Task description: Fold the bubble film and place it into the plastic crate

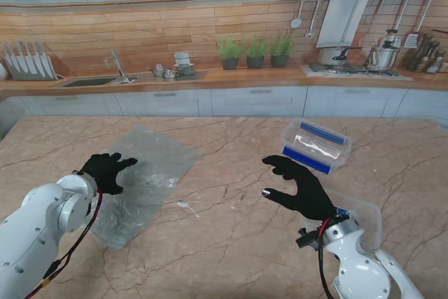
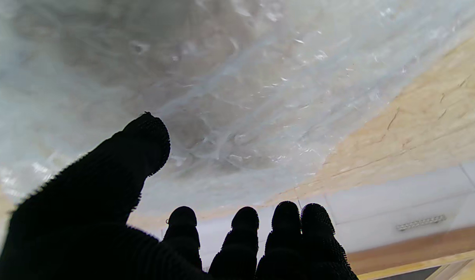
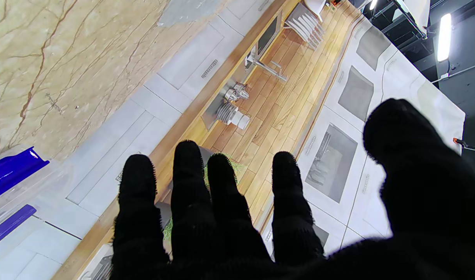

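Note:
The clear bubble film (image 1: pixel 150 176) lies spread flat on the marble table, left of centre. My left hand (image 1: pixel 106 171), in a black glove, hovers over the film's left edge with its fingers spread and nothing in them. In the left wrist view the film (image 2: pixel 237 85) fills most of the picture beyond the left hand (image 2: pixel 105 202). My right hand (image 1: pixel 299 188) is open above bare table to the right of the film, holding nothing. The right hand (image 3: pixel 261 221) shows spread fingers in its wrist view. The clear plastic crate (image 1: pixel 365 213) sits by my right forearm, partly hidden by it.
A clear lid with blue clips (image 1: pixel 316 145) lies farther from me than the right hand; its blue clips (image 3: pixel 12 171) show in the right wrist view. A small clear scrap (image 1: pixel 185 205) lies just right of the film. A kitchen-counter backdrop stands behind the table.

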Controlling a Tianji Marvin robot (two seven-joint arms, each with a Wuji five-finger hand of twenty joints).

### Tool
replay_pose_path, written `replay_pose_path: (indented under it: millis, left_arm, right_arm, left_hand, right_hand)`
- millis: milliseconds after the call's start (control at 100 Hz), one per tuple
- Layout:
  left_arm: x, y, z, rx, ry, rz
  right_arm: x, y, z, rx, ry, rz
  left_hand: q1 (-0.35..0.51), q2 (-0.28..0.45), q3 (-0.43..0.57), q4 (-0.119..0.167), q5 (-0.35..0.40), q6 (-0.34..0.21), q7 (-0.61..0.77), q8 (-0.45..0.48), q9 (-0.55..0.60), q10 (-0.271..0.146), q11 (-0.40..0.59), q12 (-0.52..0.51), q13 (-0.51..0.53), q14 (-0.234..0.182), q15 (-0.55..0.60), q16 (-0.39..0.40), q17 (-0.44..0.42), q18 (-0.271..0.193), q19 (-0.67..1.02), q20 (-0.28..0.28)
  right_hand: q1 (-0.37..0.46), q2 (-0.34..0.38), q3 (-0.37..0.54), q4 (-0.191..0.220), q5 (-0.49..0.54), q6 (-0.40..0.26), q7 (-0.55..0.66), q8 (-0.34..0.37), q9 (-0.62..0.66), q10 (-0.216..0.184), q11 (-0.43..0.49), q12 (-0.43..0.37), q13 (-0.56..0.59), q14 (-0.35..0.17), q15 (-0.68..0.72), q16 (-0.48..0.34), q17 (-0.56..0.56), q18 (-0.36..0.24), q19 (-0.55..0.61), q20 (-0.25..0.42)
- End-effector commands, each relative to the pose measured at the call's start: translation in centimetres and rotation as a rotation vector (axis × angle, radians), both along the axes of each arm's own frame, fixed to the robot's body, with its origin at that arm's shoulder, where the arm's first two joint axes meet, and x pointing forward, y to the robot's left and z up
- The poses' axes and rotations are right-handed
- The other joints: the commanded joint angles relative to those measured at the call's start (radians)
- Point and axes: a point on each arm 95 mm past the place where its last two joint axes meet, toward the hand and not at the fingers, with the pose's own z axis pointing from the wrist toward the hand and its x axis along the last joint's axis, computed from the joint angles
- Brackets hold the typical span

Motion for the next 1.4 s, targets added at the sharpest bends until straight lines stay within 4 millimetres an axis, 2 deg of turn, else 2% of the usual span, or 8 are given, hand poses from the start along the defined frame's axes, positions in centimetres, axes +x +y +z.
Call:
replay_pose_path:
  millis: [0,150,470,550,640,890,1250,1390]
  left_arm:
    - [0.5,0.1,-0.1,-0.030,0.018,0.012]
    - [1.1,-0.2,-1.4,-0.002,0.126,0.019]
    - [1.1,-3.8,-3.5,-0.094,0.272,0.035]
    - [1.2,-4.9,-3.8,-0.094,0.293,0.038]
    - [1.0,-6.5,-3.9,-0.174,0.318,0.068]
    - [0.8,-11.1,-3.9,-0.248,0.359,0.038]
    - [-0.5,-15.9,-4.0,-0.238,0.390,-0.069]
    - [-1.2,-16.8,-4.2,-0.164,0.397,-0.143]
  right_arm:
    - [0.0,0.3,0.0,0.015,0.008,-0.003]
    - [0.0,0.4,0.0,0.031,0.010,-0.008]
    - [-0.4,0.7,0.4,0.069,-0.009,-0.025]
    - [-0.5,0.7,0.5,0.079,-0.017,-0.026]
    - [-0.6,0.6,0.5,0.082,-0.025,-0.032]
    - [-0.7,0.6,0.7,0.094,-0.030,-0.041]
    - [-1.0,0.5,0.9,0.107,-0.046,-0.049]
    - [-1.1,0.5,1.0,0.114,-0.050,-0.052]
  left_hand:
    - [-0.022,-0.055,0.032,-0.036,-0.036,-0.010,-0.061,-0.016,-0.031,-0.008,-0.002,0.018,-0.028,-0.002,0.019,-0.012,-0.012,-0.008,-0.001,-0.009]
    - [-0.012,-0.035,0.022,-0.035,-0.035,-0.003,-0.055,-0.010,-0.008,-0.007,0.067,0.063,0.012,0.020,0.047,0.002,-0.021,0.044,0.086,0.032]
    - [0.174,0.024,0.003,0.009,-0.028,-0.017,-0.041,0.044,0.031,-0.015,0.172,0.061,0.135,0.079,0.095,0.044,0.045,0.138,0.181,0.077]
    - [0.170,0.026,0.009,0.010,-0.024,-0.008,-0.036,0.045,0.082,0.016,0.205,0.066,0.352,0.113,0.283,0.162,0.205,0.244,0.501,0.232]
    - [0.171,0.030,0.000,0.012,-0.017,-0.002,-0.001,0.042,0.160,0.036,0.240,0.074,0.478,0.132,0.442,0.251,0.287,0.281,0.711,0.329]
    - [0.162,0.070,-0.021,0.017,-0.009,0.061,0.085,0.016,0.269,0.069,0.296,0.098,0.615,0.141,0.592,0.285,0.403,0.285,0.863,0.393]
    - [0.180,0.100,-0.045,0.020,-0.013,0.097,0.341,0.123,0.352,0.075,0.329,0.131,0.613,0.158,0.599,0.256,0.383,0.308,0.859,0.398]
    - [0.161,0.105,-0.046,0.018,0.128,0.148,0.435,0.163,0.359,0.083,0.334,0.139,0.604,0.151,0.594,0.257,0.374,0.298,0.857,0.399]
  right_hand:
    - [-0.038,0.043,-0.024,-0.014,0.013,-0.031,-0.014,0.007,0.022,-0.015,-0.014,0.012,0.019,-0.009,0.000,0.012,-0.001,-0.016,0.023,0.027]
    - [-0.037,0.055,-0.030,-0.012,0.015,-0.029,-0.013,0.008,0.026,-0.014,-0.011,0.012,0.021,-0.010,0.003,0.013,0.001,-0.014,0.024,0.028]
    - [-0.056,0.146,-0.057,-0.004,0.037,-0.025,-0.010,0.008,0.045,-0.006,-0.002,0.011,0.030,-0.001,0.012,0.016,0.004,0.000,0.027,0.031]
    - [-0.062,0.154,-0.061,-0.002,0.040,-0.024,-0.011,0.006,0.049,-0.005,-0.002,0.010,0.032,0.001,0.013,0.016,0.003,0.002,0.027,0.031]
    - [-0.066,0.159,-0.064,-0.001,0.044,-0.024,-0.012,0.005,0.052,-0.003,-0.003,0.009,0.034,0.003,0.014,0.016,0.005,0.004,0.026,0.032]
    - [-0.069,0.164,-0.067,0.001,0.046,-0.023,-0.015,0.003,0.055,-0.002,-0.004,0.007,0.032,0.006,0.014,0.016,0.003,0.006,0.024,0.033]
    - [-0.075,0.171,-0.068,0.001,0.049,-0.023,-0.017,0.002,0.060,-0.001,-0.006,0.006,0.033,0.008,0.013,0.016,0.004,0.007,0.022,0.035]
    - [-0.077,0.172,-0.068,0.001,0.051,-0.023,-0.017,0.001,0.061,0.000,-0.007,0.006,0.035,0.009,0.014,0.016,0.004,0.008,0.021,0.036]
